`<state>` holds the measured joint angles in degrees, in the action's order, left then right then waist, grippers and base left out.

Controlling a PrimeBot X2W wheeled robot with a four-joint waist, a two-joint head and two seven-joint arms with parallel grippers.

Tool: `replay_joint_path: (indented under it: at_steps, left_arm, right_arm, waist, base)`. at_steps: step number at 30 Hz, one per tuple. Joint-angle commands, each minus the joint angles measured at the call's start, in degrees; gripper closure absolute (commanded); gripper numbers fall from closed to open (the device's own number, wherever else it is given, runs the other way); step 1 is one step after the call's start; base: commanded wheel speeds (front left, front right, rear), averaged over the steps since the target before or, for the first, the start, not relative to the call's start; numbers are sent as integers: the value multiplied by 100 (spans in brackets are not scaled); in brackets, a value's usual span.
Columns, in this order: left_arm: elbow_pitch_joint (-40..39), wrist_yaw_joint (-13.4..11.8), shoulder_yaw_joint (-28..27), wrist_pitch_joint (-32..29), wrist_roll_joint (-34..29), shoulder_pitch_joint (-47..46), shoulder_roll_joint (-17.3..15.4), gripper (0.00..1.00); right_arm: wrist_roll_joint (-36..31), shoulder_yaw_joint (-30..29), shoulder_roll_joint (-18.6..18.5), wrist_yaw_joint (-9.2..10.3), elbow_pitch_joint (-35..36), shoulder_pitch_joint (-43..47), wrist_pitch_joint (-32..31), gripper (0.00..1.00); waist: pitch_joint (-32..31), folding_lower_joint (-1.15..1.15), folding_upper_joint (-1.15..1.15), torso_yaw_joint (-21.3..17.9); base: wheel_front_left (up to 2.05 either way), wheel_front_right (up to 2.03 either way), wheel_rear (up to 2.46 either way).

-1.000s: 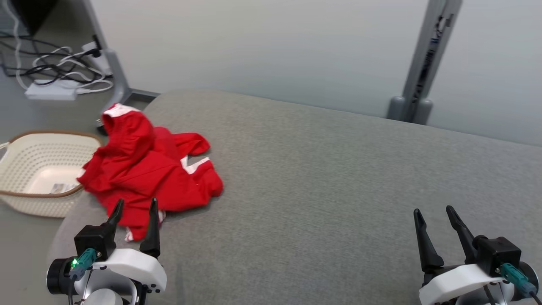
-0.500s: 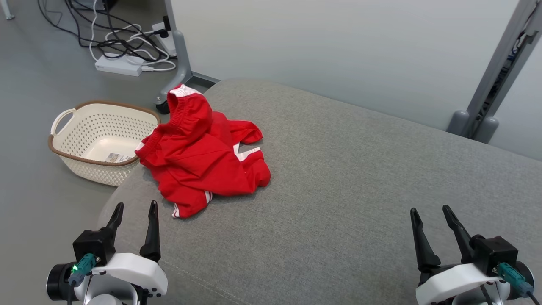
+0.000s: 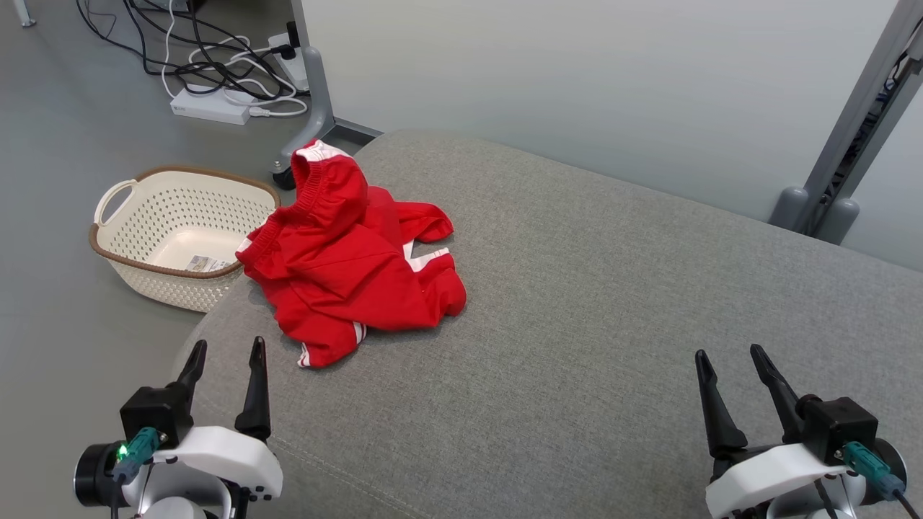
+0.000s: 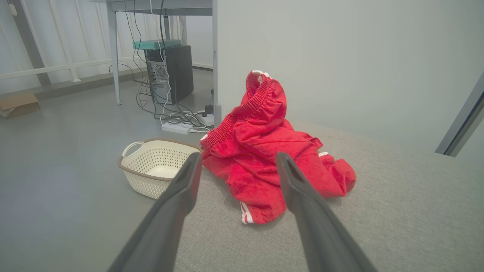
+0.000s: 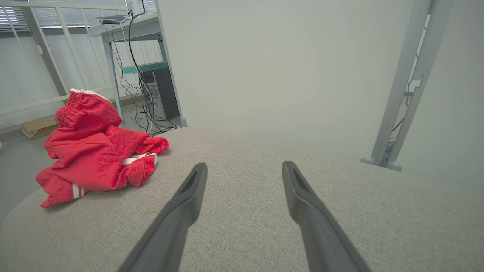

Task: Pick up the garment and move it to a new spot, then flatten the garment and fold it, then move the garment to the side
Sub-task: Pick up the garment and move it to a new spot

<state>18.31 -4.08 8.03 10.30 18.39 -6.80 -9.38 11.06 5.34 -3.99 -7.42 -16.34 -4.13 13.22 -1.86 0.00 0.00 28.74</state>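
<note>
**Head view.** The garment (image 3: 353, 267) is seen crumpled at the left end of the cushion (image 3: 577, 324), close to the edge beside the basket (image 3: 122, 209). The left gripper (image 3: 227, 344) and right gripper (image 3: 727, 351) are held low in front, each with jaws spread and nothing gripped.

**Left wrist view.** The garment is framed between the parted fingers (image 4: 183, 189), just ahead.

**Right wrist view.** The garment lies well off to one side, and bare cushion is faced.

**Risk.** If only a loose upper fold is pinched, the heap may be dragged over the edge or may slip from the grasp.
</note>
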Motion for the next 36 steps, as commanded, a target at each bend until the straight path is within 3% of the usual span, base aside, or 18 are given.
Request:
replay_joint_path:
  at_steps: [1, 7, 13, 25, 36]
  left_arm:
    - [-25, 22, -2, -10, 47, -96, -39, 0]
    - [-163, 235, 21, -361, 133, -566, -238, 0]
    - [86, 507, -75, -1154, 400, -1512, -542, 0]
    - [1998, 960, -385, -2427, 1201, -3244, -1064, 0]
    - [3383, 1058, -592, -2533, 1479, -3994, -1510, 0]
  right_arm:
    - [28, -18, -35, -13, -11, -1, 37, 0]
    - [-15, 1, -21, -13, 71, 44, -16, 0]
    - [-51, 99, -57, -13, 182, -85, -97, 0]
    - [-97, 246, -225, -13, 340, -472, -176, 0]
    - [-151, 265, -298, -13, 439, -720, -169, 0]
  waist:
    - [0, 0, 0, -1]
    - [82, 0, 0, -123]
    - [349, 0, 0, -513]
    - [1250, 0, 0, -1600]
    - [1831, 0, 0, -1995]
  base:
    - [0, 0, 0]
    - [0, 0, 0]
    - [0, 0, 0]
    - [0, 0, 0]
    - [0, 0, 0]
